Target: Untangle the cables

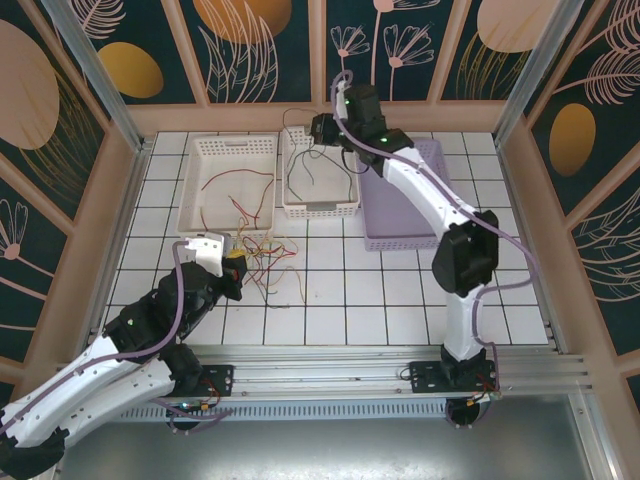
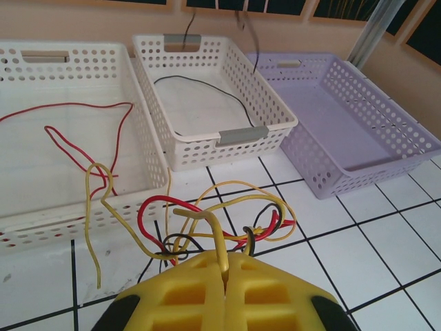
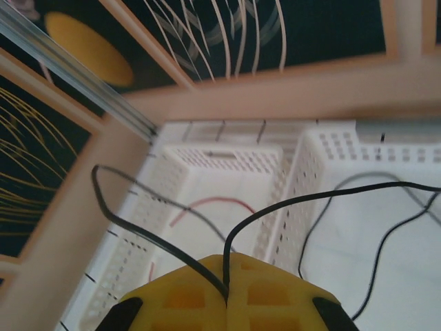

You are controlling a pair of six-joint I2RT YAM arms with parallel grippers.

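Three perforated plastic baskets stand in a row at the far side of the white tiled table (image 1: 400, 290). A wide white basket (image 1: 190, 200) is on the left, a narrower white basket with grey handles (image 1: 322, 210) is in the middle, and a lilac basket (image 1: 390, 228) is on the right, partly under my right arm.

A tangle of thin red, yellow and black cables (image 1: 268, 262) lies on the tiles just in front of the wide white basket, near its front right corner. My left gripper (image 2: 225, 265) is raised above the near left edge of that tangle. Its yellow fingers (image 2: 262, 289) are pressed together on a thin yellow cable (image 2: 220, 238), which rises between the tips and bends over to the left.

One thin red cable (image 2: 83, 131) lies loose on the floor of the wide white basket, apart from the tangle.

My right gripper (image 3: 226, 265) hangs above the middle of the far end of the middle basket. Its fingers are clamped on a thin black cable (image 3: 289, 201). From the grip one strand loops out to the left and the other runs right, over the middle basket, where black cable also rests on the floor.
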